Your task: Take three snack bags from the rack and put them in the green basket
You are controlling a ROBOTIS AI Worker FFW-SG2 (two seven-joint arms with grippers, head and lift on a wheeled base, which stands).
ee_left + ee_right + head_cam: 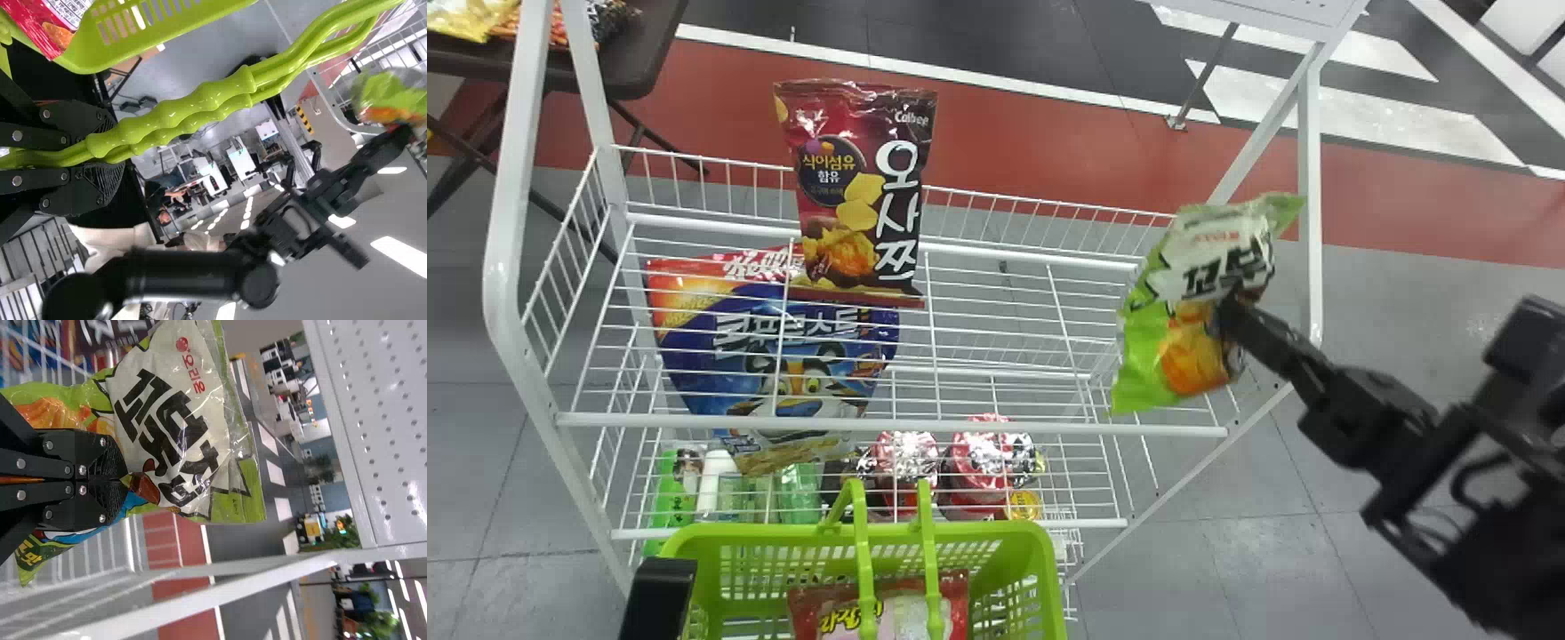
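The white wire rack [889,425] is the biggest thing here, its posts rising on both sides and its front rail running between the held bag and the basket. On the near side is the green basket [1040,569], slotted all round; its twin handles [862,551] stand up across the opening, partly in the way, and are clamped in the left gripper [100,155]. Past the rack's left end stands a dark table [636,67] with packets [471,18] on it. A large blue bag [783,356] shows through the wires of the upper shelf. The green snack bag [1143,356] is glossy and creased, lime at the ends, off-white with bold black lettering across the middle, and has an orange food picture. It hangs tilted at the rack's right end, beside the post, pinched between the fingertips of the right gripper [1232,309]. A dark red bag [854,191] with yellow chips pictured on it is at the upper shelf, towards the left. Inside the basket, beneath the handles, is a red packet [956,604]. Smallest are red-topped cups [980,453] and green-and-white containers [716,484] lower in the rack.
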